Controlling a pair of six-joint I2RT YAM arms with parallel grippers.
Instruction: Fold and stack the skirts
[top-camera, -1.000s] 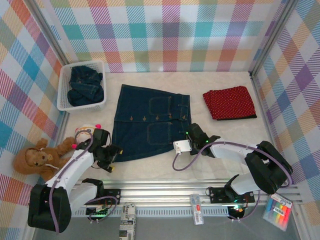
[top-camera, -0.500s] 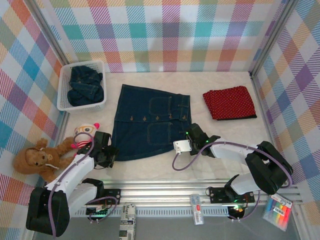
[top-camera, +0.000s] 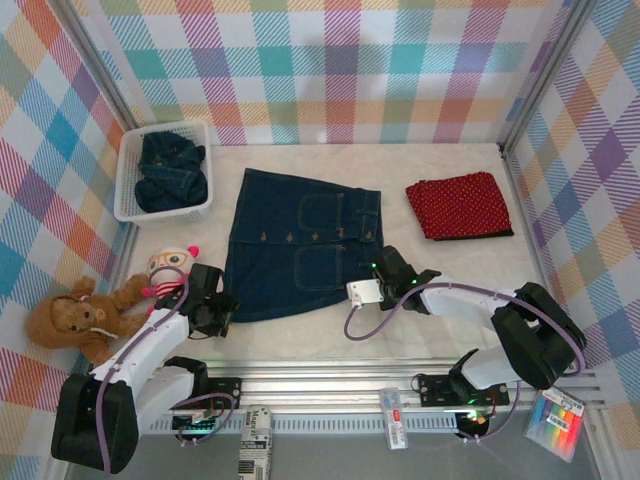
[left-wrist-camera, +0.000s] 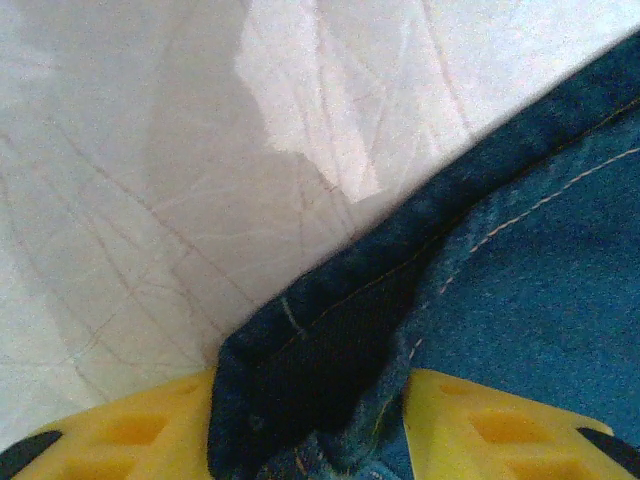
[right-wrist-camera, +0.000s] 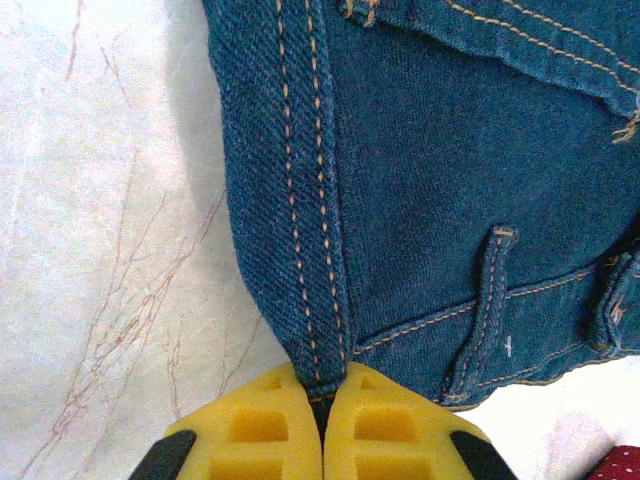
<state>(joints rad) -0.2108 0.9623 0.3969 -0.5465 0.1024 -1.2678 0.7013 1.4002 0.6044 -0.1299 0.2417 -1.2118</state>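
Note:
A dark blue denim skirt (top-camera: 300, 245) lies spread flat in the middle of the table. My left gripper (top-camera: 222, 312) sits at its near left corner. In the left wrist view that corner (left-wrist-camera: 330, 350) is bunched between the yellow pads (left-wrist-camera: 130, 430) of the left gripper (left-wrist-camera: 310, 420), which is still closing on it. My right gripper (top-camera: 385, 268) is at the near right corner. Seen from the right wrist, the right gripper (right-wrist-camera: 322, 390) is shut on the double-stitched side seam of the denim skirt (right-wrist-camera: 430, 150). A red dotted skirt (top-camera: 460, 205) lies folded at the right.
A white mesh basket (top-camera: 128, 170) at the back left holds more crumpled denim (top-camera: 172, 170). A brown plush toy (top-camera: 70, 318) and a pink one (top-camera: 170, 265) lie left of my left arm. Plaid walls close in three sides.
My left gripper has shifted slightly toward the denim skirt's near left corner and its jaws have narrowed onto the cloth. The right arm and both skirts have stayed put.

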